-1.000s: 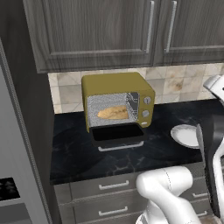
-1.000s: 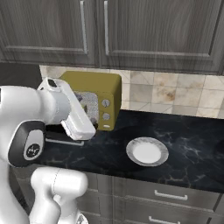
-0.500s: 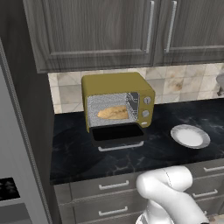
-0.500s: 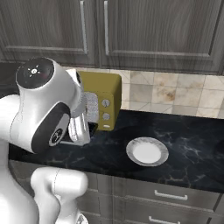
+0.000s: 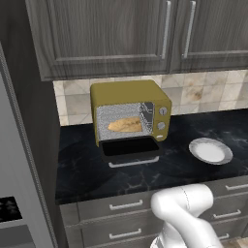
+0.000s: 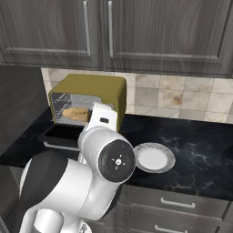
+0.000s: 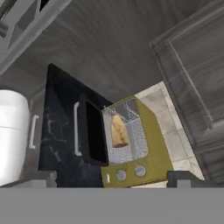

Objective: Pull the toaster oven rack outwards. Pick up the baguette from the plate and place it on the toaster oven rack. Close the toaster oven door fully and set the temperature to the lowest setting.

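Note:
The mustard-yellow toaster oven stands on the black counter against the tiled wall. Its toaster oven door lies folded down flat, with the silver handle toward the counter's front. The baguette lies inside on the toaster oven rack, which sits within the cavity. To the oven's right the white plate is bare. In the hand view my gripper is open, its dark fingertips wide apart with nothing between them. It is well away from the oven, looking at its open front and its knobs.
Dark wood wall cabinets hang low above the oven. Drawers with bar handles run under the counter edge. A tall grey panel bounds the counter on the left. My bulky white arm stands in front of the oven's right side.
My arm has swung from in front of the oven's left side to in front of its right side. The hand has left the right edge of the left base view. Baguette, door and plate have not moved.

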### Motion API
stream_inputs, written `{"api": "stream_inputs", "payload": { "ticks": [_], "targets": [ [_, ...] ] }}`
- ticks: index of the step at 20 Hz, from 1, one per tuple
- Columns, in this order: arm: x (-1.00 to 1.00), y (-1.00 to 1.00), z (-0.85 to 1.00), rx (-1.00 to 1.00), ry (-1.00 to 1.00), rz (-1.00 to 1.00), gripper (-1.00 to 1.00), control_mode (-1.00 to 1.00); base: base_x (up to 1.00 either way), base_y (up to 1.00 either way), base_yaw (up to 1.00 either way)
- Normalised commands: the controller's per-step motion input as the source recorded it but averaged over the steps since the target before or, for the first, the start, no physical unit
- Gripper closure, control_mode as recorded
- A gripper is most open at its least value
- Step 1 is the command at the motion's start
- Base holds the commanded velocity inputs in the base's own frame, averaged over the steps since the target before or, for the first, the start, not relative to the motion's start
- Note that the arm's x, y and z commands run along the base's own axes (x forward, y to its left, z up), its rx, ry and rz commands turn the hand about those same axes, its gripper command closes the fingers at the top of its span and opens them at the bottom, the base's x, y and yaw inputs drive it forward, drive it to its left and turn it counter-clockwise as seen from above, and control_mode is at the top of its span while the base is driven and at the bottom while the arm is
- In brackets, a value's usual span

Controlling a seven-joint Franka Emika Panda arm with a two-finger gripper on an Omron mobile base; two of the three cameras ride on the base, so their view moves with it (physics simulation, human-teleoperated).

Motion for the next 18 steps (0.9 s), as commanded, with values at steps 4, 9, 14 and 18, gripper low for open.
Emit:
{"api": "stream_inputs", "payload": {
  "ticks": [4,9,14,18],
  "targets": [
    [0.10,0.52,-0.54,0.30,-0.11,0.00,-1.00,-1.00,0.00,0.00,0.00],
    [0.25,0.52,-0.20,0.09,0.05,0.00,-1.00,-1.00,0.00,0.00,0.00],
    [0.13,0.61,-0.23,0.00,0.16,0.01,-1.00,-1.00,0.00,0.00,0.00],
    [0.00,0.49,-0.26,0.01,0.11,0.01,-1.00,-1.00,0.00,0.00,0.00]
  ]
}}
